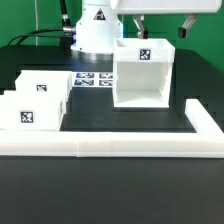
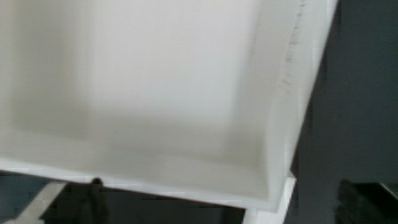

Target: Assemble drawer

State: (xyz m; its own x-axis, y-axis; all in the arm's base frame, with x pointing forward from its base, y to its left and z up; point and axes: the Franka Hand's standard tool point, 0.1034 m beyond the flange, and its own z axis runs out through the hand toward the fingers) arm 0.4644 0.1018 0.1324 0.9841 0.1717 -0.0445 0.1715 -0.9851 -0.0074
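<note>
The large white drawer box [image 1: 140,75] stands open-fronted on the black table right of centre, with a marker tag on its top. In the wrist view its pale inner panel [image 2: 143,90] fills most of the picture. My gripper [image 1: 160,27] hangs just above the box's top, with its dark fingers [image 1: 136,27] spread wide and nothing between them. In the wrist view the gripper [image 2: 214,205] is open, and a fingertip [image 2: 63,205] shows at the edge of the picture beside the box's rim. Two smaller white drawer boxes [image 1: 35,100] sit at the exterior view's left.
A white L-shaped fence [image 1: 110,146] runs along the table's front and up the exterior view's right. The marker board [image 1: 93,80] lies flat behind the boxes. The robot's base [image 1: 95,30] stands at the back.
</note>
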